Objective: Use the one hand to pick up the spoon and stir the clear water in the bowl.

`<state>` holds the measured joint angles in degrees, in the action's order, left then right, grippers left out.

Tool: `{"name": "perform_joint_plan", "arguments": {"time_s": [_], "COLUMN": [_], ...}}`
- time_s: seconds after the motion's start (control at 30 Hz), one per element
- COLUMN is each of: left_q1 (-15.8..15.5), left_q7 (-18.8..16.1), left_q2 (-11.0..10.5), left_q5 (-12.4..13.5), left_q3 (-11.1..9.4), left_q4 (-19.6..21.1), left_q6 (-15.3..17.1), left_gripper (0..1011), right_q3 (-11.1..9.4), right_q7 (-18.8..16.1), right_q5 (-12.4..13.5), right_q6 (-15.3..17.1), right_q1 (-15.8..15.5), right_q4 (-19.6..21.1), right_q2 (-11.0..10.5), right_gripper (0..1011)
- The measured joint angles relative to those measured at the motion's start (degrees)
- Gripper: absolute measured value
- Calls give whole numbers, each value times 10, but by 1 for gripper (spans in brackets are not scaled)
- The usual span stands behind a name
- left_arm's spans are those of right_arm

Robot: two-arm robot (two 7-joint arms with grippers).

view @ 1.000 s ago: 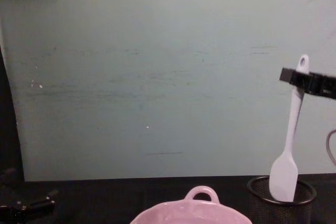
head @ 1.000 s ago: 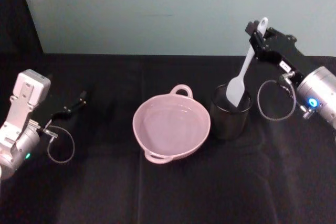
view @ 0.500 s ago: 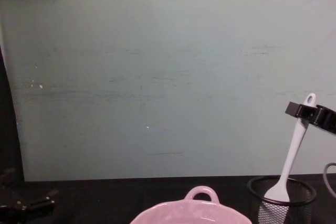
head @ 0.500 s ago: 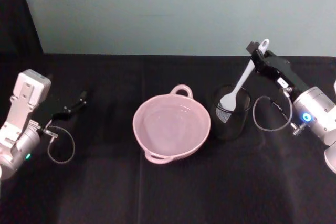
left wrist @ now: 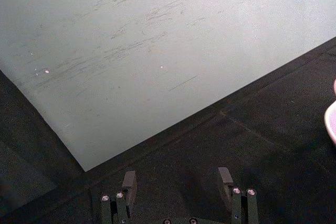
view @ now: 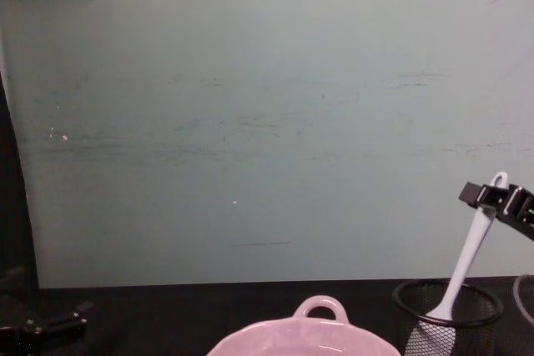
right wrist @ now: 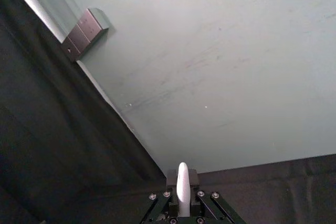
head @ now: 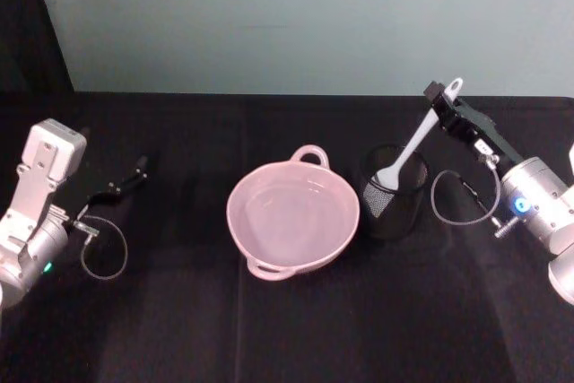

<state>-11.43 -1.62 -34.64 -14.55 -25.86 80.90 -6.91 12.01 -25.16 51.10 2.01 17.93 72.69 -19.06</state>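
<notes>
One arm is doing the work here: your right gripper (head: pixel 446 99) sits up behind and to the right of the black mesh cup (head: pixel 393 204), its jaws pinched on the spoon (head: pixel 411 150) just below the hole at the handle end. In the right wrist view you can see the white handle tip standing between the two black jaws, held from both sides. From that grip the spoon slants down and to the left, and its flat head lies inside the mesh cup, below the rim; in the chest view the head shows through the wire wall.

The pink bowl (head: pixel 294 262) stands on the black tablecloth (head: pixel 269 329) just left of the cup, their sides close together, its loop handle toward the wall. The water in it is barely visible.

Your left gripper (head: pixel 126 183) rests low at the far left, well apart from the bowl, jaws spread with nothing between them.
</notes>
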Motion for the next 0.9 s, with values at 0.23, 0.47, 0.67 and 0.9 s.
{"name": "perform_joint_plan", "arguments": {"time_s": [0.23, 0.47, 0.67, 0.9], "left_q1": [0, 0, 0, 0], "left_q7": [0, 0, 0, 0], "left_q2": [0, 0, 0, 0], "left_q5": [0, 0, 0, 0], "left_q3": [0, 0, 0, 0], "left_q4": [0, 0, 0, 0], "left_q6": [0, 0, 0, 0], "left_gripper": [1011, 1011, 1011, 1011], "right_q3": [11, 19, 19, 18], "right_q7": [3, 5, 12, 16], "right_q5": [4, 3, 4, 8], "right_q6": [-4, -9, -11, -13], "right_q1": [4, 5, 3, -1], "right_q4": [-12, -17, -13, -10], "right_q2": [-5, -10, -11, -14], "right_gripper": [114, 114, 208, 422]}}
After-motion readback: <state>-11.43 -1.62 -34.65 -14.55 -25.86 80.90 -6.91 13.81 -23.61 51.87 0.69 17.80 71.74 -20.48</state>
